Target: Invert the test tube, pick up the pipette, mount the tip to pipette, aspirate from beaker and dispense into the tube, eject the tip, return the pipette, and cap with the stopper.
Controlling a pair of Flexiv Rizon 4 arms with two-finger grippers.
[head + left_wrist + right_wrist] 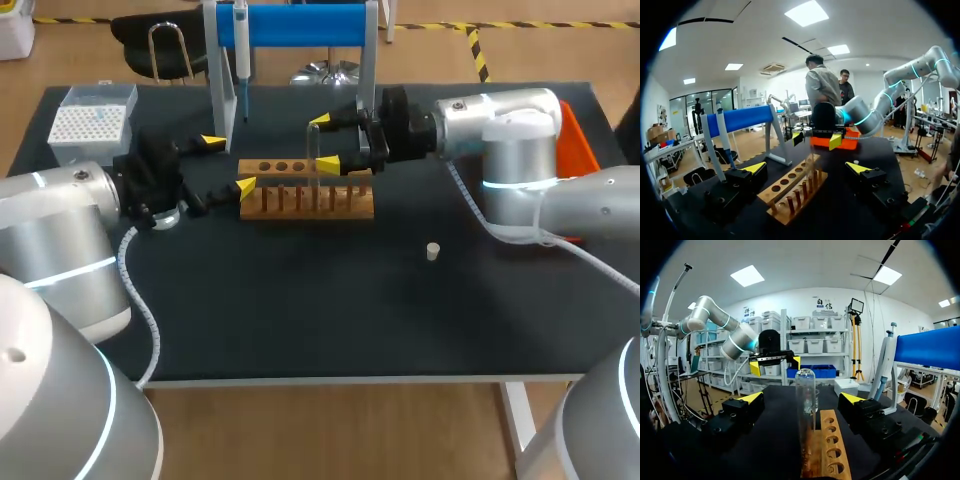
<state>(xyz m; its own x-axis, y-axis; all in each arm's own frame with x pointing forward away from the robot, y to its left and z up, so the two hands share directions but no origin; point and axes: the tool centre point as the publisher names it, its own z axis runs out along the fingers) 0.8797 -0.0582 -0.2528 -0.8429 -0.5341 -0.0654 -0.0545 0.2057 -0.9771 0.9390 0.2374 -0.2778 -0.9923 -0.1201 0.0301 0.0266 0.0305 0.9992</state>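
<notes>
A clear test tube (312, 162) stands upside down, closed end up, on the wooden rack (305, 198). My right gripper (324, 142) is open around it, one yellow-tipped finger on each side, neither touching. From the right wrist, the tube (805, 410) rises from the rack (831, 450) between the fingers of that gripper (801, 399). My left gripper (228, 165) is open at the rack's left end and holds nothing. From the left wrist, the rack (795, 192) lies ahead of this gripper (807, 167). The pipette (241, 50) hangs on the blue stand (300, 25). A small stopper (432, 251) lies on the mat.
A white tip box (92, 122) sits at the back left corner. An orange object (575, 140) lies behind my right arm. Open black mat (300, 300) stretches in front of the rack to the near edge.
</notes>
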